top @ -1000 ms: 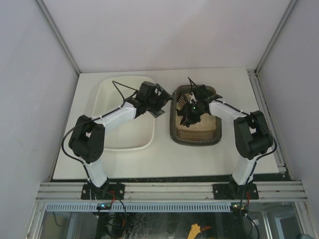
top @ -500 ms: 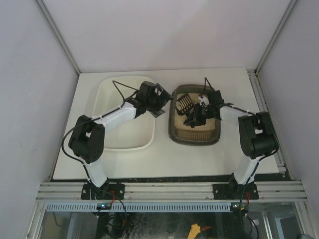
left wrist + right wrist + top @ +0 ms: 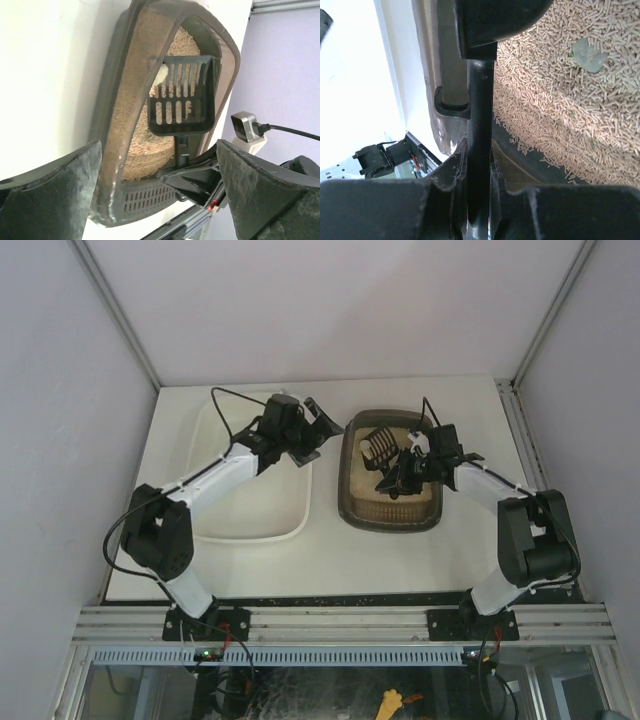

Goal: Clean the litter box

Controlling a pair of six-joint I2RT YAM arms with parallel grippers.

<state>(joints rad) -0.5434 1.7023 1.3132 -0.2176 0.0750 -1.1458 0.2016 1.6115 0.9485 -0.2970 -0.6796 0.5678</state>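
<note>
The litter box [image 3: 347,502] is a dark translucent tray of beige pellets, right of centre on the table. My right gripper [image 3: 407,472] hangs over its middle, shut on the handle of the black slotted scoop [image 3: 378,445]. In the right wrist view the fingers [image 3: 456,167] clamp that handle [image 3: 479,100] above the pellets, and a grey-green clump [image 3: 587,52] lies on the litter. My left gripper [image 3: 315,425] stands open just left of the box. Its wrist view shows the litter box rim [image 3: 112,125], the scoop head [image 3: 184,97] and a white clump [image 3: 161,76] at the scoop's edge.
A larger cream-white tub [image 3: 215,525] sits left of the litter box, and the left arm reaches across it. White walls and aluminium rails close in the table at the back and both sides. The right arm's cable [image 3: 290,131] trails beside the box.
The right gripper drew back to the right with the scoop, so the scoop head now shows at the box's far left. The left arm rose and drew slightly to the left; its gripper stays open.
</note>
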